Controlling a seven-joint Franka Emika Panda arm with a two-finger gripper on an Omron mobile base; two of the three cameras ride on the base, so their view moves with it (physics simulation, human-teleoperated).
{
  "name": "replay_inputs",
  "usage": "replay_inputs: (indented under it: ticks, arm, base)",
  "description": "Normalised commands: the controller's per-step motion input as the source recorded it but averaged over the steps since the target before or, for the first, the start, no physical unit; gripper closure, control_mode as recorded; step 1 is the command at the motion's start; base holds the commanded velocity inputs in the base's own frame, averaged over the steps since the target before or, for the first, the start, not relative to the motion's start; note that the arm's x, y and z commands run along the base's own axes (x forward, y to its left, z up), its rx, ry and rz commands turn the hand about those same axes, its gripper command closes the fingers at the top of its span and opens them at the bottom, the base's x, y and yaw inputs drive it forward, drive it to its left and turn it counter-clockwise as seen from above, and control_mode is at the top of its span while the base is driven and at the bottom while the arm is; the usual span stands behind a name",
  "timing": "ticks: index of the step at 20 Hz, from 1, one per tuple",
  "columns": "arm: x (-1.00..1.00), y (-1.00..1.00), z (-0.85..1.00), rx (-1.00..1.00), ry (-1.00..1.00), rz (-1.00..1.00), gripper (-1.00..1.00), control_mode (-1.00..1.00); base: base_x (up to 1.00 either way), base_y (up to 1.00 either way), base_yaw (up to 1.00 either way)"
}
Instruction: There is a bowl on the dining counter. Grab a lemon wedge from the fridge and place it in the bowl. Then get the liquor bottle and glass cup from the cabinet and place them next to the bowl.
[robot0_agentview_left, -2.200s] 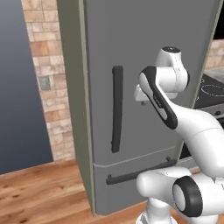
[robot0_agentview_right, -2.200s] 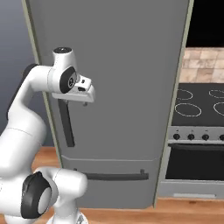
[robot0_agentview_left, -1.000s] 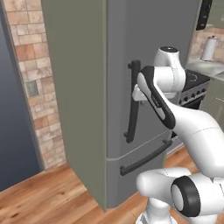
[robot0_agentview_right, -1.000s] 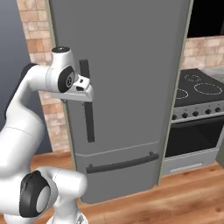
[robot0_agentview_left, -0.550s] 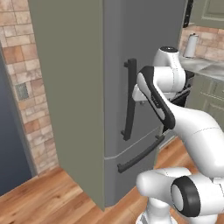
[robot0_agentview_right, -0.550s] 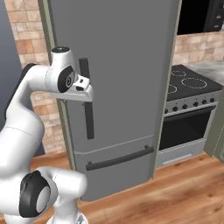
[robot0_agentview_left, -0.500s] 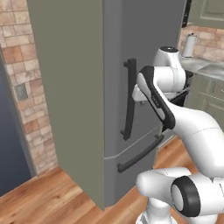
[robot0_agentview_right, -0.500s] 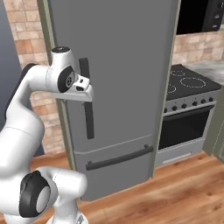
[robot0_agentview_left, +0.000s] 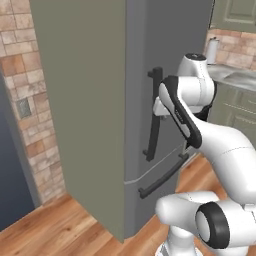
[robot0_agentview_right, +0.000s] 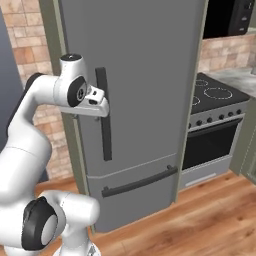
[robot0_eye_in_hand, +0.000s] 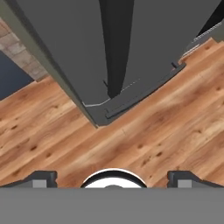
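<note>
Shut grey fridge (robot0_agentview_right: 140, 75) straight ahead, door flat and closed, blocking all reach inside. Upright dark bar handle (robot0_agentview_right: 103, 114) projecting from the door, just beside the wrist; a gap between bar and door visible in the left base view. Lower horizontal drawer handle (robot0_agentview_right: 140, 183) jutting out beneath it. Open air in front of the door, down to the wooden floor (robot0_eye_in_hand: 144, 135). To the right of the fridge, the oven (robot0_agentview_right: 212, 135) closing that side. To the left, a brick wall (robot0_agentview_left: 25, 100) beyond the fridge's flank.
</note>
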Motion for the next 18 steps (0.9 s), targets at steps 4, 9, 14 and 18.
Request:
replay_inputs:
  ticks: [4,9,14,18]
  arm:
    - [0.0,0.0,0.0,0.0,0.0,0.0,-1.0,1.0]
    - [0.0,0.0,-0.09,0.04,-0.04,0.0,-1.0,-1.0]
    - [0.04,-0.18,-0.28,0.16,-0.25,0.04,-1.0,-1.0]
    - [0.11,-0.21,-0.33,0.19,-0.33,0.18,-1.0,-1.0]
  base:
    - [0.25,0.26,0.0]
    - [0.0,0.09,0.0]
    - [0.0,0.0,0.0]
    - [0.0,0.0,0.0]
